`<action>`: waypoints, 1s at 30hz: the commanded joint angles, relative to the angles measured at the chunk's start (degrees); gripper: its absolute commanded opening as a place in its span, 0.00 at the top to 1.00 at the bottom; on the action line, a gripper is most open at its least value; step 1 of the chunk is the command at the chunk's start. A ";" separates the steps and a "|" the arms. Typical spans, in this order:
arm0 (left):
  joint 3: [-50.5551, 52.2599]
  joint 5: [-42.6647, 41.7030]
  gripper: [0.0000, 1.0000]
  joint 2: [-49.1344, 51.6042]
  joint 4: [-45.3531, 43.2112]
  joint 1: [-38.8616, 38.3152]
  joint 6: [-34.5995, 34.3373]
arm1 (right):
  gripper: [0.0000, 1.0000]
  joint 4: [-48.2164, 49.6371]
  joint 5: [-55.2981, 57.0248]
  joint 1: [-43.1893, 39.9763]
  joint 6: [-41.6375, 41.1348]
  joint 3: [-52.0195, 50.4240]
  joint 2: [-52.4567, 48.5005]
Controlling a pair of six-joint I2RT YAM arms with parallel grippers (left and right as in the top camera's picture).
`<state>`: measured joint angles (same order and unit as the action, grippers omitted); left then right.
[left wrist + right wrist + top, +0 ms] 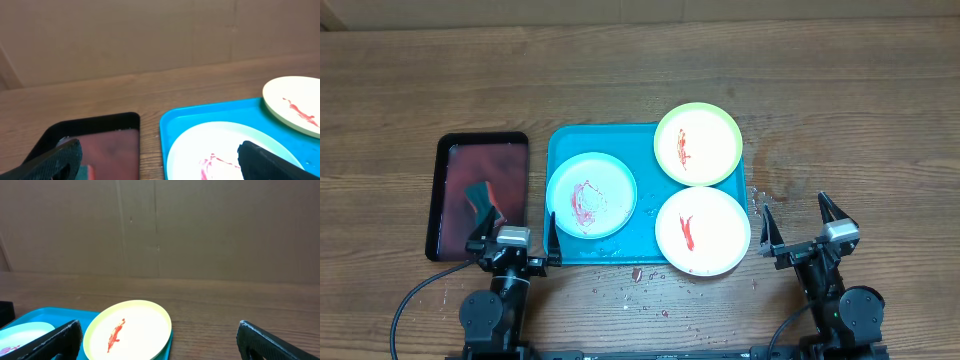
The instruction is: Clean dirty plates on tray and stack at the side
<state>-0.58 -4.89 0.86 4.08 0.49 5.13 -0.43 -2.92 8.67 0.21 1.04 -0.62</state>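
The turquoise tray (563, 143) lies mid-table with three sauce-smeared plates on it. The light-blue-rimmed plate (591, 195) is at the left, the yellow-green plate (698, 143) at the back right, the white plate (702, 230) at the front right, overhanging the rim. My left gripper (514, 232) is open near the front, between the black tray and the turquoise tray. My right gripper (803, 223) is open and empty, right of the white plate. The left wrist view shows the tray (172, 120), the light-blue-rimmed plate (200, 145) and the yellow-green plate (295, 102). The right wrist view shows the yellow-green plate (130, 330).
A smaller black tray (444, 160) with a reddish inside lies left of the turquoise tray and holds a teal-and-red sponge (482, 198). Red sauce specks (638, 273) dot the wood in front of the tray. A cardboard wall stands behind the table.
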 commanded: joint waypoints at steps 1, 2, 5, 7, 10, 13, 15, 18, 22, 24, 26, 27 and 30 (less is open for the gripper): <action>0.09 -3.78 0.00 -0.55 -0.42 0.20 0.37 | 0.00 0.55 0.28 -0.15 -0.20 -0.55 0.46; -0.28 -4.22 0.00 -0.55 -0.20 0.20 0.11 | 0.00 0.52 0.26 -0.15 -0.22 -0.44 0.46; -2.97 -4.68 0.00 -0.52 0.94 0.20 -1.11 | 0.00 -1.57 0.24 -0.15 -0.63 1.51 0.46; -5.84 -5.31 0.00 -0.26 3.04 0.20 -1.14 | 0.00 -3.80 0.24 -0.15 -0.63 3.50 0.44; -12.04 -5.29 0.00 1.75 8.46 0.20 -1.46 | 0.00 -8.35 0.26 -0.15 -0.63 7.63 0.02; -18.95 -5.62 0.00 5.70 13.68 0.20 -1.49 | 0.00 -12.39 0.26 -0.15 -0.63 12.46 -1.68; -24.00 -6.73 0.00 9.46 16.96 0.20 -1.49 | 0.00 -14.56 0.26 -0.15 -0.63 16.00 -3.61; -31.63 -8.63 0.00 16.09 21.35 0.20 -1.49 | 0.00 -17.00 0.00 -0.15 -0.63 21.90 -7.74; -42.99 -10.10 0.00 26.49 28.24 0.20 -1.49 | 0.00 -20.22 -2.01 -0.15 -0.63 30.60 -14.99; -48.41 -10.23 0.00 31.34 31.78 0.20 -1.49 | 0.00 -22.64 -3.13 -0.15 -0.63 35.28 -19.08; -54.60 -10.25 0.00 36.65 36.22 0.20 -1.49 | 0.00 -25.59 -3.93 -0.15 -0.63 40.00 -23.28; -58.03 -10.23 0.00 39.54 38.88 0.20 -1.49 | 0.00 -27.36 -4.48 -0.15 -0.63 42.71 -25.77; -67.41 -10.23 0.00 47.32 46.90 0.20 -1.49 | 0.00 -32.33 -6.10 -0.15 -0.63 49.46 -32.04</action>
<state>-60.31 -14.00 42.59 47.33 0.49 4.45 -30.98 -6.63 8.67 -0.05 44.99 -28.45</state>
